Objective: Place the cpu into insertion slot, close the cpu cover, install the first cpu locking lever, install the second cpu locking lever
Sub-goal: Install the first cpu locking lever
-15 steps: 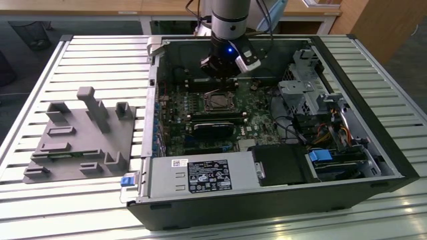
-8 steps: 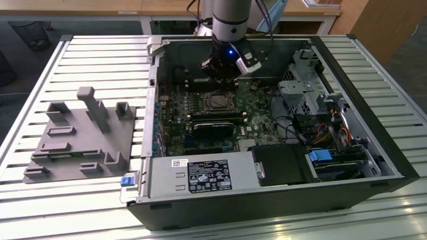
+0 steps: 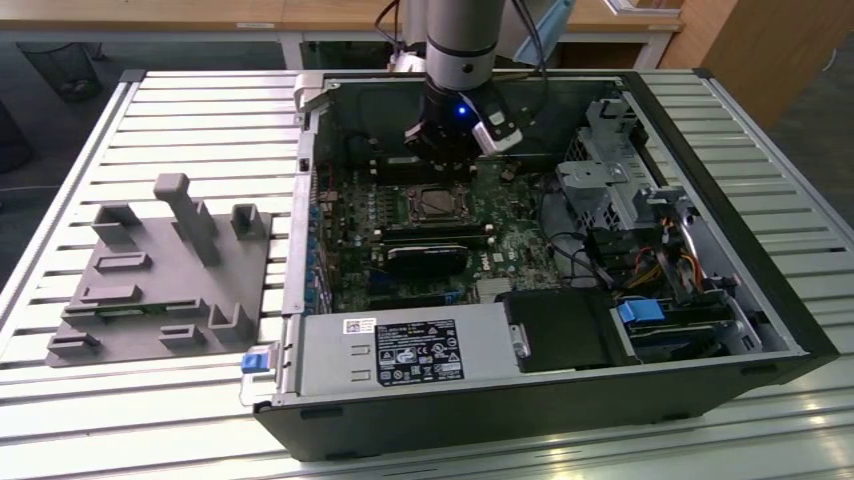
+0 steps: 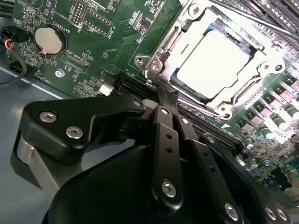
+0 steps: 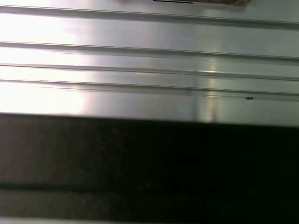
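You are looking at a robotics lab or electronics assembly workshop. The work surface is a table (image 3: 174,110) built from ribbed aluminium profiles, the kind used for industrial test rigs; the same ribbed metal appears in the first wrist view. An opened desktop computer case (image 3: 747,250) lies on its side on this table, exposing the green motherboard (image 4: 107,42), cabling and drive bays. On the exterior view's left, a grey fixture plate (image 3: 154,280) with upright holders sits on the slats. An industrial robot arm (image 3: 461,40) descends into the case. Wooden desks (image 3: 200,15) and a bin stand behind the table.
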`<state>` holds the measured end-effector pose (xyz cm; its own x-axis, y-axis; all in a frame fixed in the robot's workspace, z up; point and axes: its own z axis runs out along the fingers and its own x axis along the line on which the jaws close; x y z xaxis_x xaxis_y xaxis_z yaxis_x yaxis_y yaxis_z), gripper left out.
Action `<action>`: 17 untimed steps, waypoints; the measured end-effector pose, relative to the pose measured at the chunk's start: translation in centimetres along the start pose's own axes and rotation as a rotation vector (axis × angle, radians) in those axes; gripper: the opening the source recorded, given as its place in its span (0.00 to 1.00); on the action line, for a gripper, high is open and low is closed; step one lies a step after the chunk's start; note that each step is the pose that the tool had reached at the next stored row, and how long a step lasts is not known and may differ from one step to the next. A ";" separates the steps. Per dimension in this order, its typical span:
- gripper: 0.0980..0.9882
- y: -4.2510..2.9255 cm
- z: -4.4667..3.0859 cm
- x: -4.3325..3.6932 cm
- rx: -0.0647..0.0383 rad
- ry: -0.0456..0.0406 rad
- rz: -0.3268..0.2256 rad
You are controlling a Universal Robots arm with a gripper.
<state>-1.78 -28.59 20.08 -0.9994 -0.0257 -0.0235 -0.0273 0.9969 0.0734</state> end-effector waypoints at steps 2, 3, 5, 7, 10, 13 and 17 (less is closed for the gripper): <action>0.01 0.01 -0.11 0.00 0.000 0.0000 0.000; 0.01 0.01 -0.15 -0.01 0.000 -0.0001 0.000; 0.01 0.02 -0.14 -0.01 0.002 -0.0003 0.000; 0.01 0.01 -0.12 -0.01 0.010 0.0002 0.000; 0.01 0.02 0.03 0.00 0.016 0.0004 0.000; 0.01 0.02 0.18 0.01 0.020 0.0009 0.000; 0.01 0.04 0.29 0.00 0.021 0.0004 -0.001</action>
<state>-1.77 -28.53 19.79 -0.9994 -0.0262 -0.0231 -0.0274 0.9982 0.0526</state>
